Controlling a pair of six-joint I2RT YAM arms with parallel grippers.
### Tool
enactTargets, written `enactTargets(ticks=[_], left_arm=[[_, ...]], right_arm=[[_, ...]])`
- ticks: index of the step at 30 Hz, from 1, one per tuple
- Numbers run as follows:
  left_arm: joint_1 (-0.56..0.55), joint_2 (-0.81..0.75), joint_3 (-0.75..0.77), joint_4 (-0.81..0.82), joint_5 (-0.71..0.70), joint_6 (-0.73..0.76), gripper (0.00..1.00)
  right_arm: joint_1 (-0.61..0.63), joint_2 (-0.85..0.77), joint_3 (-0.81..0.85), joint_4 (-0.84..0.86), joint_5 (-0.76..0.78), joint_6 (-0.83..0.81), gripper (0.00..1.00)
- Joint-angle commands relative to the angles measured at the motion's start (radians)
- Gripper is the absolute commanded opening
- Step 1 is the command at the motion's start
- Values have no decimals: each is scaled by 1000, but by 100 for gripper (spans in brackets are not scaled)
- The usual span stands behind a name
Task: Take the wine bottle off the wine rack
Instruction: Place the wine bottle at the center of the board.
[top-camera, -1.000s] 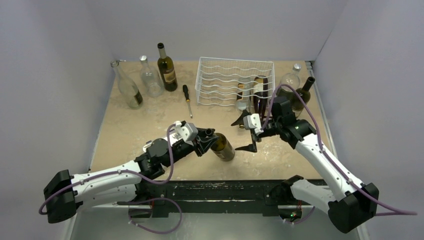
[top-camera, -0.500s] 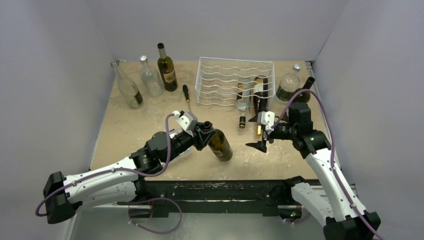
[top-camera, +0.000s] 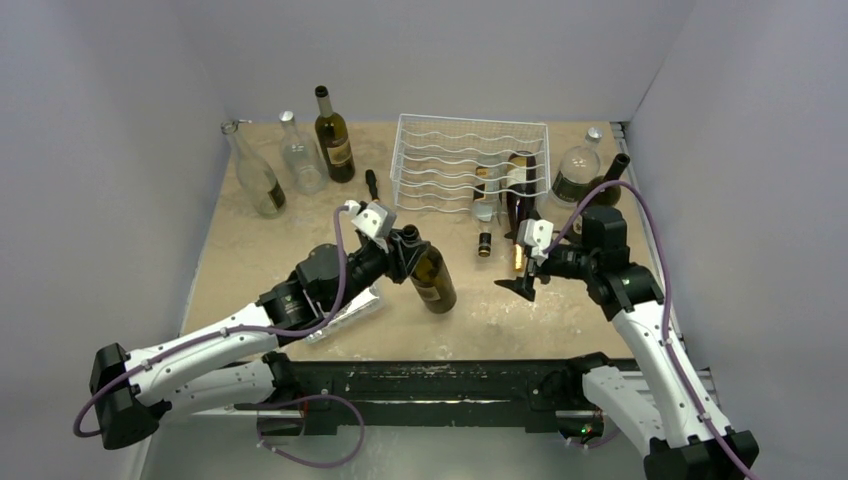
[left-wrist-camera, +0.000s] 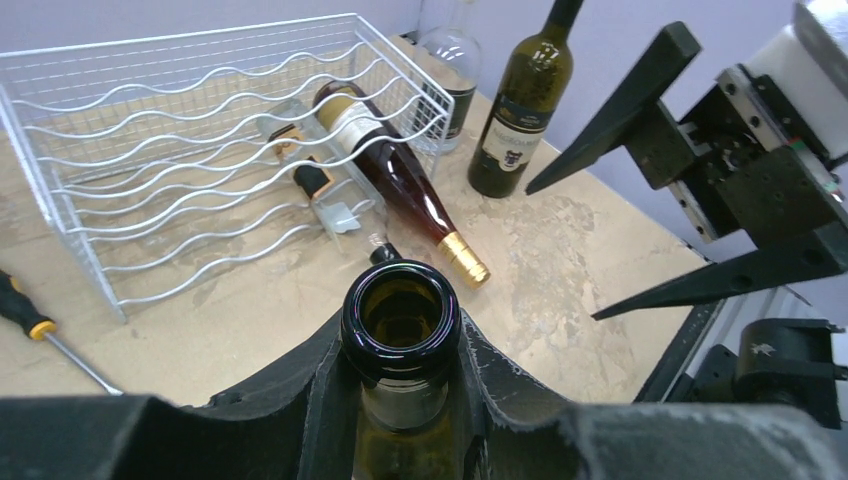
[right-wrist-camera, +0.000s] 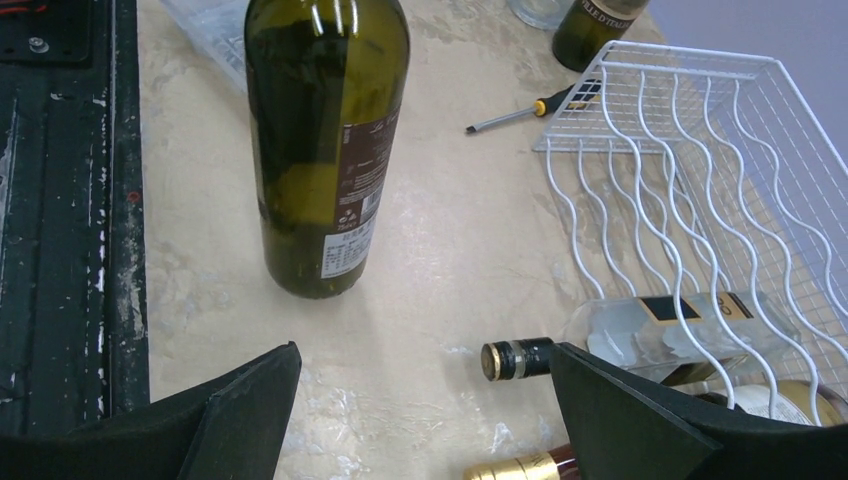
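Walled worktop (top-camera: 250, 260), wine bottle (top-camera: 434, 282) standing off the rack near its centre.
Pale walls (top-camera: 450, 50) box three sides and a black rail (top-camera: 450, 380) runs along the 6 o'clock edge. The wine rack (top-camera: 440, 150) sits at 12 o'clock, other bottles (top-camera: 521, 180) lying in its 3 o'clock end. The left claw (top-camera: 406, 243) is clenched on the wine bottle's neck. The right claw (top-camera: 520, 262) is spread wide and empty at the bottle's 3 o'clock.

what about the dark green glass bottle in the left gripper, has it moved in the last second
Yes: the dark green bottle moved closer to the white wire rack, which stayed put.
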Motion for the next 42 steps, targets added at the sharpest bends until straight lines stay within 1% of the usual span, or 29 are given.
enactTargets(ticks=[1, 6, 20, 34, 42], left_arm=[[56, -3, 102, 81, 3, -33, 0], [149, 3, 141, 30, 51, -52, 0], [343, 24, 261, -98, 72, -29, 0], [520, 39, 299, -124, 69, 28, 0], [630, 64, 296, -117, 103, 49, 0]], right_arm=[[-7, -19, -12, 27, 15, 11, 99], [-9, -17, -16, 30, 24, 9, 99], [-9, -16, -18, 21, 26, -7, 99], [-10, -11, -19, 12, 22, -19, 99], [-10, -9, -18, 7, 19, -24, 99]])
